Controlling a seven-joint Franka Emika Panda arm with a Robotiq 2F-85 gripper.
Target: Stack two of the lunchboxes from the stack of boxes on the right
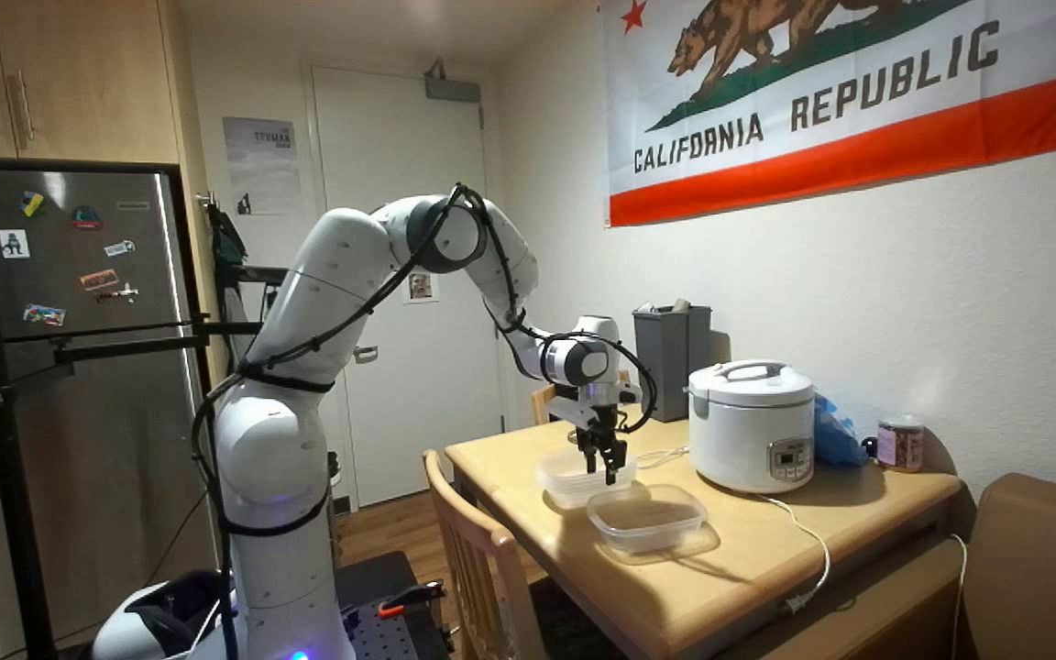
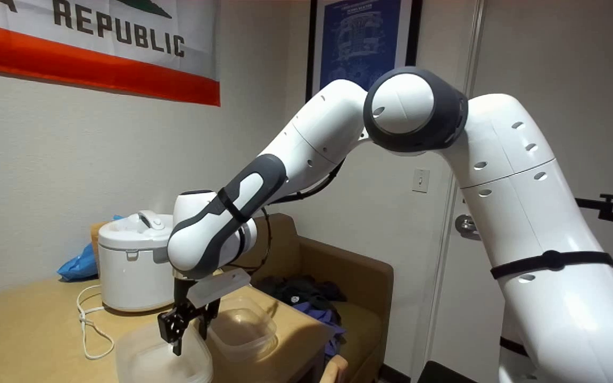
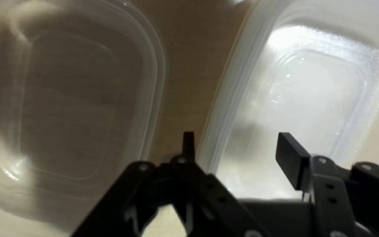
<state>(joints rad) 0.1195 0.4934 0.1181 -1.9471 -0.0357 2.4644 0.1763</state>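
The stack of boxes (image 1: 563, 488), a short nested pile of translucent lunchboxes, stands on the table. It also shows in an exterior view (image 2: 144, 361) and on the right of the wrist view (image 3: 314, 95). A single lunchbox (image 1: 647, 522) sits beside it, apart by a narrow gap; it also shows in an exterior view (image 2: 240, 332) and on the left of the wrist view (image 3: 71, 105). My gripper (image 3: 237, 144) is open and empty over the stack's edge facing the single box. One finger is over the gap, the other over the stack's inside. I cannot tell whether they touch it.
A white rice cooker (image 1: 748, 440) with a cord stands behind the boxes. A grey bin (image 1: 664, 367), a blue bag (image 1: 835, 431) and a jar (image 1: 900, 446) stand along the wall. A wooden chair (image 1: 482, 541) is at the table's (image 1: 702, 605) side.
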